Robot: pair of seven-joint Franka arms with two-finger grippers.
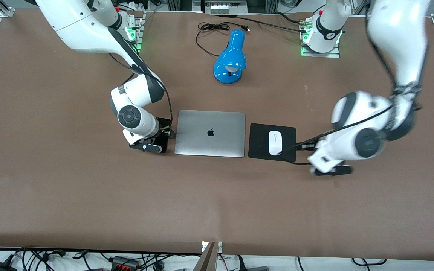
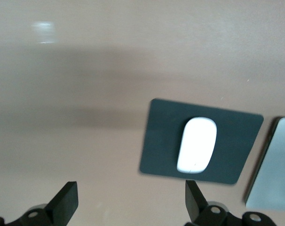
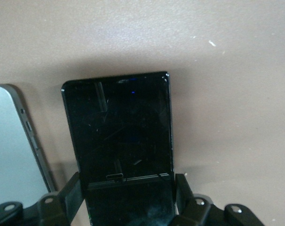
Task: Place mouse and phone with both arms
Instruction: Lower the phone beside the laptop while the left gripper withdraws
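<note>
The white mouse (image 1: 275,142) lies on the black square pad (image 1: 258,145) beside the laptop (image 1: 209,139). My left gripper (image 1: 332,170) is open and empty, high over the bare table beside the pad toward the left arm's end. In the left wrist view the mouse (image 2: 196,144) is apart from my left gripper (image 2: 130,193). My right gripper (image 1: 156,145) is at the laptop's edge toward the right arm's end. In the right wrist view my right gripper (image 3: 128,193) is shut on the black phone (image 3: 119,127), held flat and low beside the laptop (image 3: 11,150).
A blue desk lamp (image 1: 230,60) lies farther from the front camera than the laptop, with a black cable (image 1: 213,28) near the arm bases. The brown table (image 1: 217,203) is bounded by its edge and loose wires nearest the camera.
</note>
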